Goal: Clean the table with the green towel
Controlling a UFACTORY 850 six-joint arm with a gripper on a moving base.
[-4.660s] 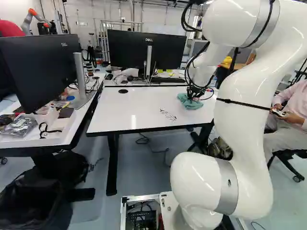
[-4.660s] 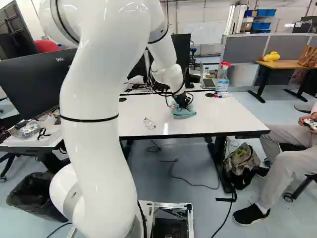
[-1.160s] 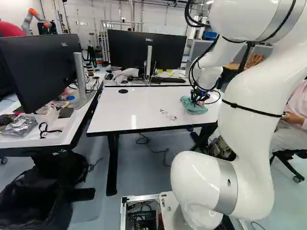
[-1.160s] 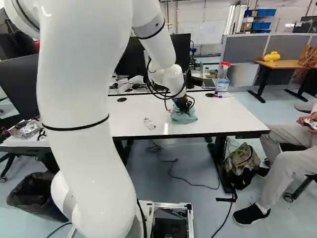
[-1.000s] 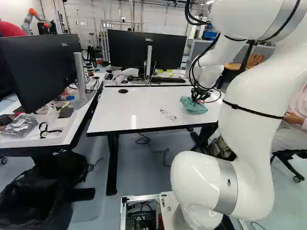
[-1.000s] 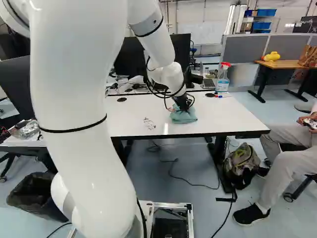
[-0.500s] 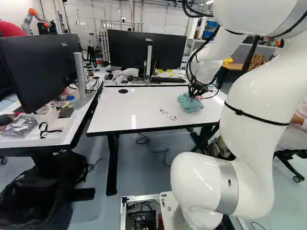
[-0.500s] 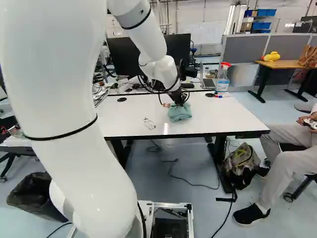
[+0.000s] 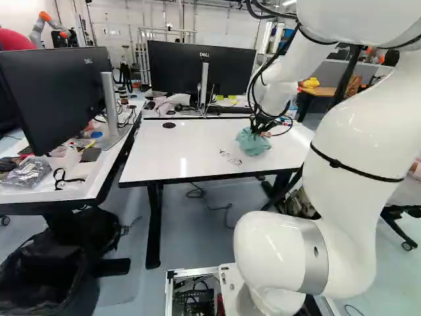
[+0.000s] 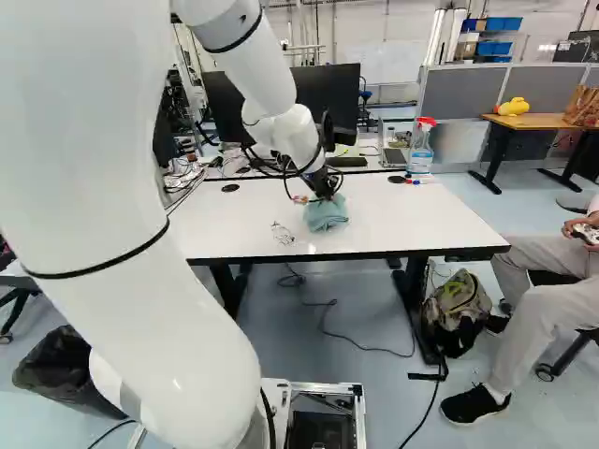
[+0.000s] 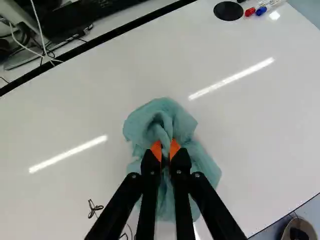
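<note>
Black scribble (image 10: 283, 233) near green towel (image 10: 326, 216) pinched in fingers (image 10: 325, 189); markers (image 10: 412, 181), spray bottle (image 10: 420, 154) by table's (image 10: 421, 215) far edge.

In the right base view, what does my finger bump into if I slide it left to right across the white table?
A round black disc, then the black scribble, then the green towel, then a second black disc, then the marker pens.

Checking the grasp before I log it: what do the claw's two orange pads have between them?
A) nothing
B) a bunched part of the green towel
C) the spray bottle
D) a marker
B: in the wrist view, the claw has its orange pads pressed on two sides of a bunched ridge of the green towel.
</note>
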